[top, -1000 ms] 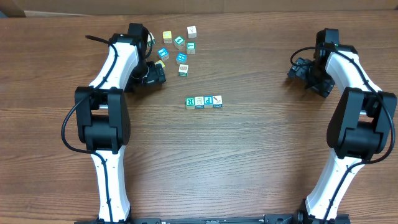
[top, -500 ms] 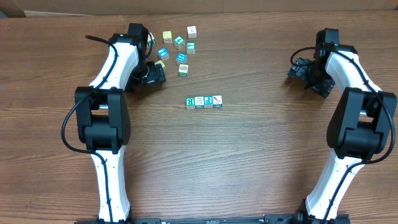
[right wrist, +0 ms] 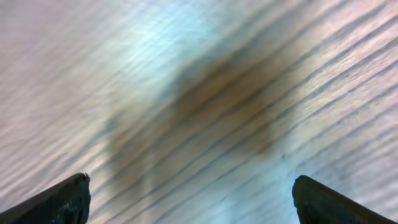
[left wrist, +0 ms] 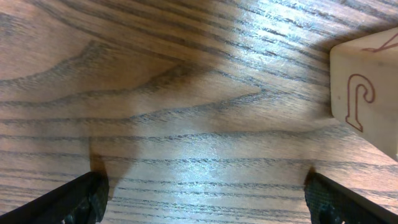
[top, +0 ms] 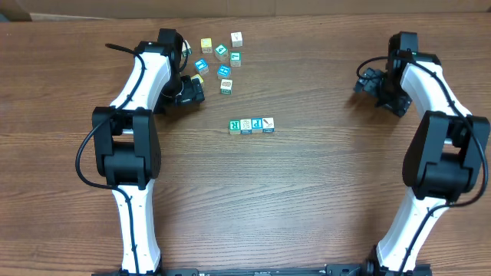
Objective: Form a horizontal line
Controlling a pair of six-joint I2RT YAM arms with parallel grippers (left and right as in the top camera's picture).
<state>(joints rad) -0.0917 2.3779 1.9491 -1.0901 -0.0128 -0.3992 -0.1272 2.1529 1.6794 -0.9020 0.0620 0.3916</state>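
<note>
A straight horizontal line (top: 252,125) of four small letter cubes lies mid-table: teal "R" (top: 234,126), a pale patterned one (top: 245,125), blue "P" (top: 257,124), and a white marked cube (top: 268,123). My left gripper (top: 196,91) hovers open up and to the left of the row, its jaws wide over bare wood in the left wrist view (left wrist: 202,196). A pale cube with a red "J" (left wrist: 367,93) shows at that view's right edge. My right gripper (top: 366,81) is open at the far right; the right wrist view of it (right wrist: 193,199) holds only wood.
A loose cluster of several letter cubes (top: 221,55) lies at the back of the table beside my left arm (top: 146,73). My right arm (top: 430,84) stands along the right side.
The right gripper has shifted slightly up and away. The cube row and left arm have not moved.
</note>
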